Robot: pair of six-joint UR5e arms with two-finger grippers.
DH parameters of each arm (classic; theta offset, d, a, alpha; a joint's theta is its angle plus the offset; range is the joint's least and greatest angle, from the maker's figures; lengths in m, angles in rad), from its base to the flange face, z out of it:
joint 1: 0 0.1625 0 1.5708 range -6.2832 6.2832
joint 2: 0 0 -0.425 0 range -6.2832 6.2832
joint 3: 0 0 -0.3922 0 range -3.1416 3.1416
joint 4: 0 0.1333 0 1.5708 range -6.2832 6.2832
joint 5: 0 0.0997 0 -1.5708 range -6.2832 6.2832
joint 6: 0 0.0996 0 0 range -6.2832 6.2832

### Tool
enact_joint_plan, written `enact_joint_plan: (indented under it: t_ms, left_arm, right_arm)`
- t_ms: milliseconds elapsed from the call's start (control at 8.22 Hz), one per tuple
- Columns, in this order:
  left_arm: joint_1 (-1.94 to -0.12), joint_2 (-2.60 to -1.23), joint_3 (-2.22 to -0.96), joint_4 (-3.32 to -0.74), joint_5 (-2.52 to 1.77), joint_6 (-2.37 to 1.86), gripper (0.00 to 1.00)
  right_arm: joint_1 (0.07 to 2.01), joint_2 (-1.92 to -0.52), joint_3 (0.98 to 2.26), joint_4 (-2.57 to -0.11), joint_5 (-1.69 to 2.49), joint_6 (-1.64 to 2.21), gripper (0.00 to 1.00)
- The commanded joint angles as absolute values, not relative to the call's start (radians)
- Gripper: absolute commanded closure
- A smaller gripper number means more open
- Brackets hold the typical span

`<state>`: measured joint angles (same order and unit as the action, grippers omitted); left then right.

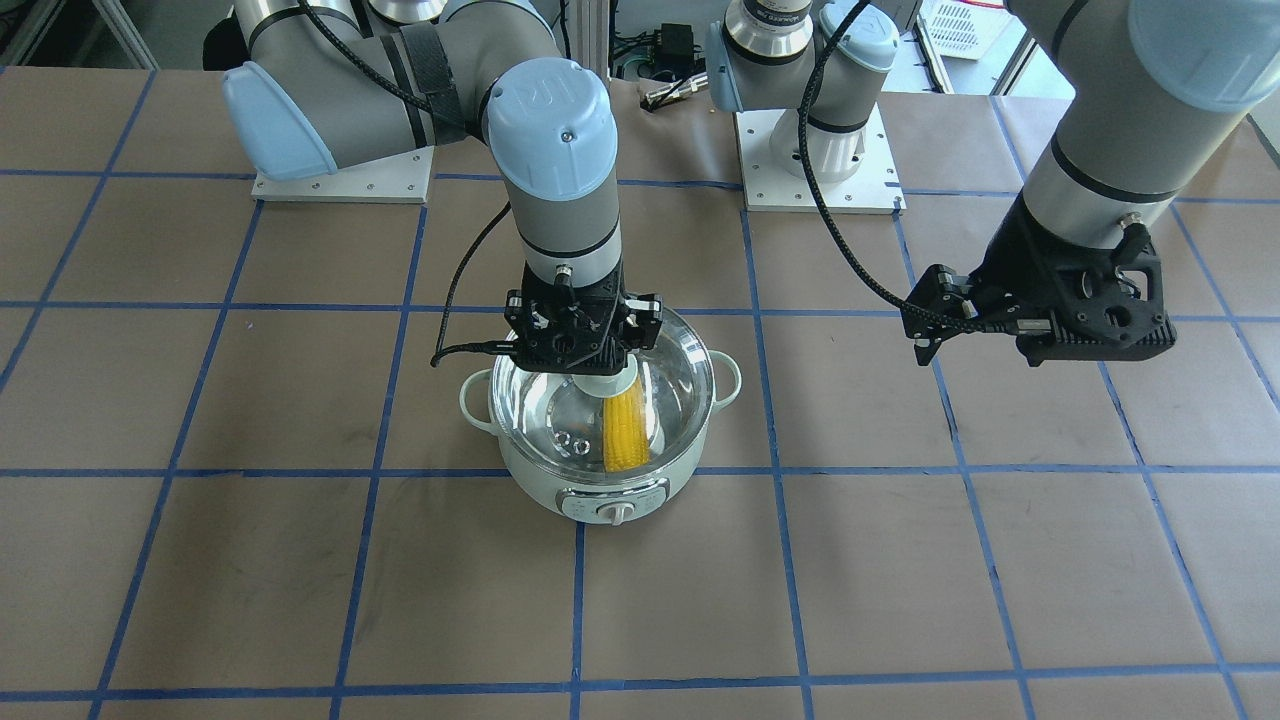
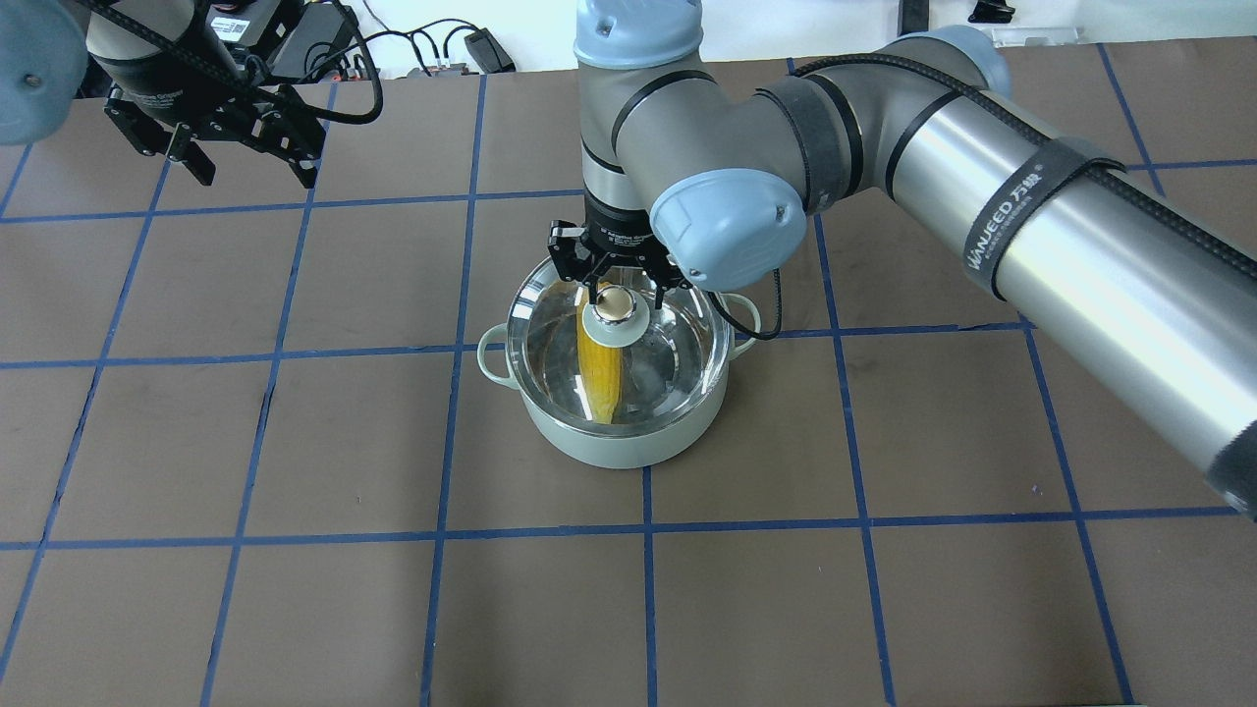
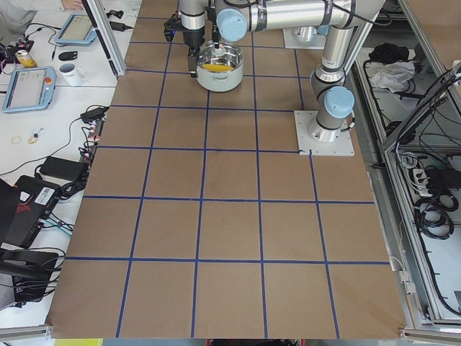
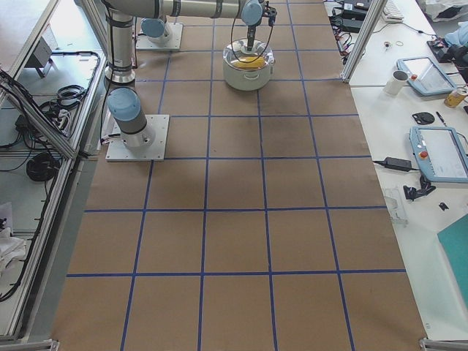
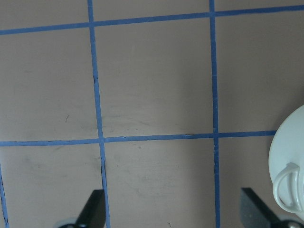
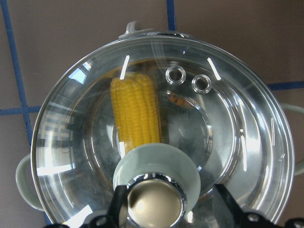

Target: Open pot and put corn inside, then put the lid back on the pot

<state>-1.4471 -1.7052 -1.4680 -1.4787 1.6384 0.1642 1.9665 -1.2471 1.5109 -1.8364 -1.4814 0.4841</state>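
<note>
The mint-green pot [image 1: 600, 480] stands mid-table. The yellow corn [image 1: 624, 432] lies inside it, seen through the glass in the right wrist view [image 6: 137, 111]. The clear glass lid [image 2: 678, 353] sits on the pot's rim. My right gripper [image 2: 617, 287] hangs straight over the lid. Its fingers straddle the beige knob [image 6: 154, 204] with a gap on one side, so it is open. My left gripper [image 2: 253, 175] is open and empty, raised well off to the pot's side. Its wrist view shows bare table and the pot's handle [image 5: 287, 190].
The brown table [image 1: 300, 580] has a blue tape grid. The two arm bases [image 1: 820, 170] stand at the robot's edge. In the side views, side tables hold tablets [image 4: 437, 150], a mug [image 4: 400, 80] and cables [image 3: 57, 180].
</note>
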Motion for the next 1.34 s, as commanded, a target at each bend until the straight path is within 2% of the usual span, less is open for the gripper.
enact_joint_plan:
  t_ms: [0,122,365,730,1217]
  left_arm:
    - [-1.448,-1.706,-1.468,-1.479,1.638,0.164,0.00]
    - [-1.448,-1.707,-1.468,-1.479,1.638,0.164,0.00]
    - [-1.447,-1.707,-1.468,-1.480,1.638,0.164,0.00]
    - [-1.448,-1.707,-1.470,-1.479,1.638,0.163,0.00]
    - [-1.448,-1.707,-1.470,-1.480,1.638,0.163,0.00]
  right_arm:
    - [1.967,-1.247,1.511,-1.845,-1.502,0.483,0.08]
    - [1.965,-1.249,1.509,-1.867,-1.506,0.483,0.00]
    - [1.941,-1.290,1.499,-1.888,-1.580,0.425,0.00]
    - [1.749,-1.455,1.497,-1.875,-1.582,0.377,0.00]
    - [1.654,-1.463,1.499,-1.881,-1.615,0.380,0.00]
